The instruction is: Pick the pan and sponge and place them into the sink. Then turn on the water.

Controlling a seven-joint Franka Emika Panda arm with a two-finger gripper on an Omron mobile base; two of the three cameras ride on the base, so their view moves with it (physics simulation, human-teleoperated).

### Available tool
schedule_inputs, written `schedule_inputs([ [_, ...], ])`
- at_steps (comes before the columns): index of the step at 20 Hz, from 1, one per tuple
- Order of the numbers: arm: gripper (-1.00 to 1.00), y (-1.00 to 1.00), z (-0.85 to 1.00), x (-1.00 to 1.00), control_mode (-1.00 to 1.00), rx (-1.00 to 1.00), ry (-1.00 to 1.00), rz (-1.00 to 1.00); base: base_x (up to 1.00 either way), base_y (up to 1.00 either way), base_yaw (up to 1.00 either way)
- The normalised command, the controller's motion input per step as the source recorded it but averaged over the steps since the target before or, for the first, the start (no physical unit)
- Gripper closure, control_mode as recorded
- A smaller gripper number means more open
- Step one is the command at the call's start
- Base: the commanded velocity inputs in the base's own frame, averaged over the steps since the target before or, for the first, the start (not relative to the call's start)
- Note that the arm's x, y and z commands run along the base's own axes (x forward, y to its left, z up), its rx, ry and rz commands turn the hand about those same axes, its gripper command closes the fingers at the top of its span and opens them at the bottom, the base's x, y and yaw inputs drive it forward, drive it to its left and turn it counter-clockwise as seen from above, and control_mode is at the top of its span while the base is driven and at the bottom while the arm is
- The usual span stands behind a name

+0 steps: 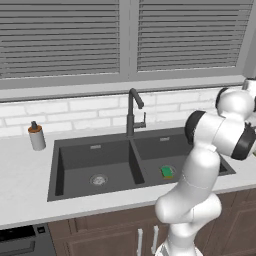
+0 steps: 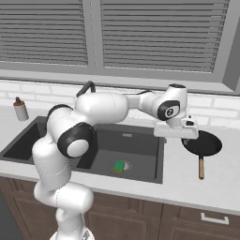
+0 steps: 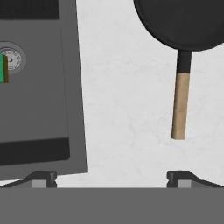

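Since the sponge [image 2: 120,166] already lies in the sink [image 2: 140,177] by the right drain, the pan [image 2: 202,143] is left: on the counter [image 2: 187,187] just right of the sink, stiff, prob. heavy, best taken by its thin handle [image 3: 180,107]. Gripper [image 3: 111,177] is held spread above, empty. Counter is flat and smooth; blinds [image 2: 154,33] are seen behind.

One pan [image 2: 202,143], one sponge [image 2: 119,166]

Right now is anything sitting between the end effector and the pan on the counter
Nothing visible. The end effector hangs open over bare counter between the sink and the pan, whose handle lies unobstructed.
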Motion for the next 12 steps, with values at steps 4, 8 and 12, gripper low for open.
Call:
schedule_inputs([
  [4,-1.00,-0.25,0.00,0.00,-1.00,0.01,0.00,0.00,0.00,0.00,0.00],
  [8,-1.00,-0.26,-0.09,0.00,-1.00,0.00,0.00,0.00,0.00,0.00,0.00],
  [12,-1.00,-0.26,-0.18,0.00,-1.00,0.00,0.01,0.00,0.00,0.00,0.00],
])
